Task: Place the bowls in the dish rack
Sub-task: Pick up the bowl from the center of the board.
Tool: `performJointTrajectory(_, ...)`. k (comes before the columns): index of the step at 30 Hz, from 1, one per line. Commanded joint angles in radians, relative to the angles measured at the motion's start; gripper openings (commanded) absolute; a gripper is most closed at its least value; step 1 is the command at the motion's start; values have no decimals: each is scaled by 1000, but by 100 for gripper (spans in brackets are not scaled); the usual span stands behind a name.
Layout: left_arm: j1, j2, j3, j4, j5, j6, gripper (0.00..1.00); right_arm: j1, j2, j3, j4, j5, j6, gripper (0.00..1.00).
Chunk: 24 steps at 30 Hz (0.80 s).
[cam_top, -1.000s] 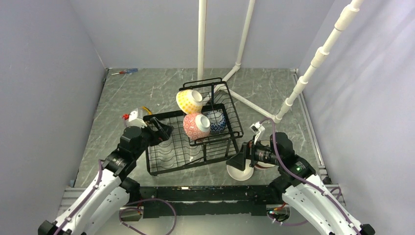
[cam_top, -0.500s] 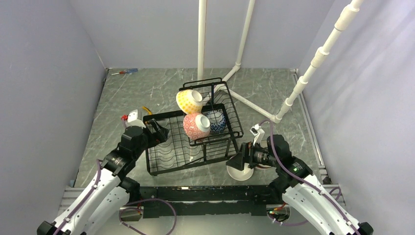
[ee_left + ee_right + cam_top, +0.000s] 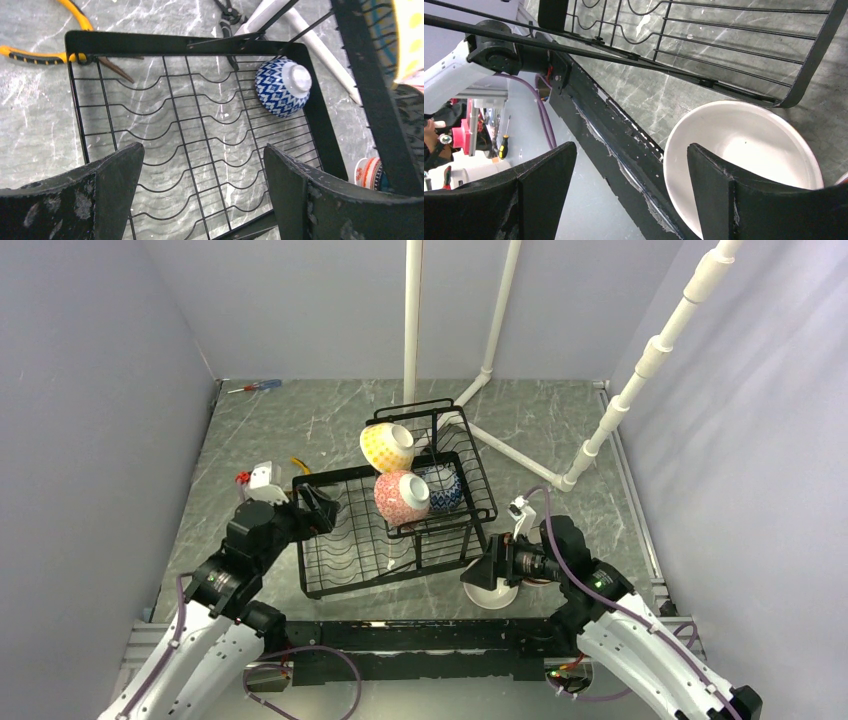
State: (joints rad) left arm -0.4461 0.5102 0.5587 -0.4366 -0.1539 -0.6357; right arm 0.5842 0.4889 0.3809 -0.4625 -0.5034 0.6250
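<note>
The black wire dish rack (image 3: 299,540) stands mid-table. A yellow dotted bowl (image 3: 386,446) and a pink-red patterned bowl (image 3: 401,497) lean on its upper basket. A blue-white bowl (image 3: 441,488) lies in the base tray, also shown in the left wrist view (image 3: 283,87). A white bowl (image 3: 491,590) sits upright on the table off the rack's near right corner. My right gripper (image 3: 631,170) is open at it, with the jaws above the bowl. My left gripper (image 3: 202,165) is open and empty above the rack's left side (image 3: 175,42).
Yellow-handled pliers (image 3: 30,56) lie against the rack's far left corner. A striped bowl (image 3: 367,172) shows beyond the rack's right side. White pipes (image 3: 412,320) stand behind the rack. A screwdriver (image 3: 255,386) lies at the far left. The table's black front rail (image 3: 624,145) is beside the white bowl.
My left gripper has moved slightly left and up. My right gripper has come down slightly at the white bowl. The bowls have not moved.
</note>
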Motion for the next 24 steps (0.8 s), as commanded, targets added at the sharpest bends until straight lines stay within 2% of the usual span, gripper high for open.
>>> performJointTrajectory(1, 3, -43, 68, -21, 69, 90, 95, 8, -4, 37, 26, -6, 6, 85)
performJointTrajectory(4, 3, -60, 100, -27, 118, 135, 95, 8, -12, 48, 37, -11, 0, 86)
performJointTrajectory(13, 3, -69, 218, 69, 318, 401, 95, 7, -32, 90, 65, -33, -18, 89)
performJointTrajectory(20, 3, -15, 235, 229, 626, 584, 95, 8, -48, 118, 68, -38, -36, 90)
performJointTrajectory(24, 3, 67, 268, 321, 814, 658, 95, 8, -73, 121, 75, -32, -26, 91)
